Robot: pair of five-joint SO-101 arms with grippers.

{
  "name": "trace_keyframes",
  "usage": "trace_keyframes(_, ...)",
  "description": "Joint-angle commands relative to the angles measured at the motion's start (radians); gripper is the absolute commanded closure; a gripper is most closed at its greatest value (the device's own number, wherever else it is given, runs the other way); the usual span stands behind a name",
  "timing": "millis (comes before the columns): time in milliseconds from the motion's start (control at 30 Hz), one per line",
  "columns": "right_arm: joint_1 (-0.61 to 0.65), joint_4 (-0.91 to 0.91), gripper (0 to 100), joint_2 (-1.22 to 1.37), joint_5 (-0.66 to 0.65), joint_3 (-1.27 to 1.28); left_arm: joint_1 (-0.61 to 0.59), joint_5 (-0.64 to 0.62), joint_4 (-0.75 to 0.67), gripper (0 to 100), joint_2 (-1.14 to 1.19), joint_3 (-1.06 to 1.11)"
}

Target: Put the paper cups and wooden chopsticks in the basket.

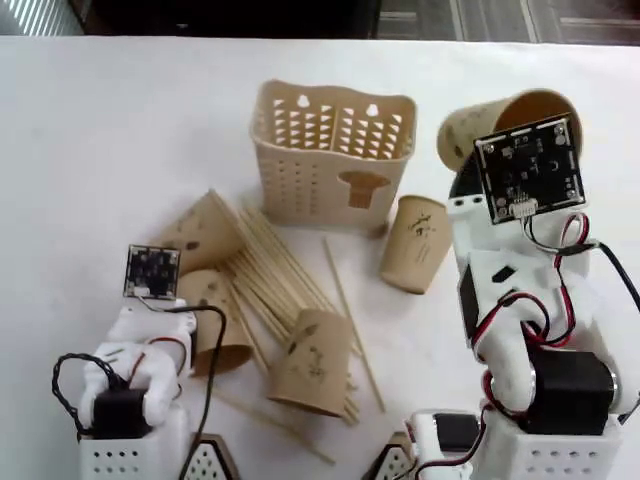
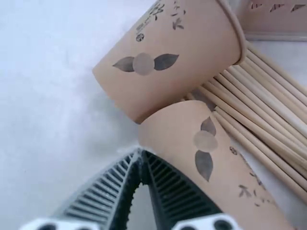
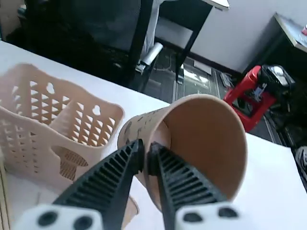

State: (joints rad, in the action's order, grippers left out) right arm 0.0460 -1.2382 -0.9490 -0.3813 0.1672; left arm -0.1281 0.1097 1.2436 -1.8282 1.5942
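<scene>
While your right gripper (image 3: 145,155) has its fingers clamped on the wall of a lifted cup (image 3: 206,143), that cup is held tilted just beside the basket (image 1: 330,150), on the right arm's side. Your left gripper (image 2: 140,160) has its fingers closed on nothing, tips just beside the near cup (image 2: 206,158), which touches the far cup (image 2: 168,52). Wooden chopsticks (image 1: 275,275) lie spread on the counter (image 1: 120,120) before the basket. A third cup (image 1: 312,360) rests on them; a fourth cup (image 1: 415,243) lies near the basket's corner.
</scene>
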Motion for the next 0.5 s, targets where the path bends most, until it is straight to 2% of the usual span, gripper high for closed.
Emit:
trace_keyframes(0,0.081,0.027,98.1,0.081,-0.009,-0.044,-0.007,0.008,-0.012,98,0.007,0.002)
trace_keyframes(233,0.199,-0.024,98.1,0.251,-0.009,-0.184,-0.007,0.008,-0.012,98,0.007,0.002)
trace_keyframes(467,0.234,-0.016,98.1,0.424,-0.008,-0.338,-0.007,0.008,-0.012,98,0.007,0.002)
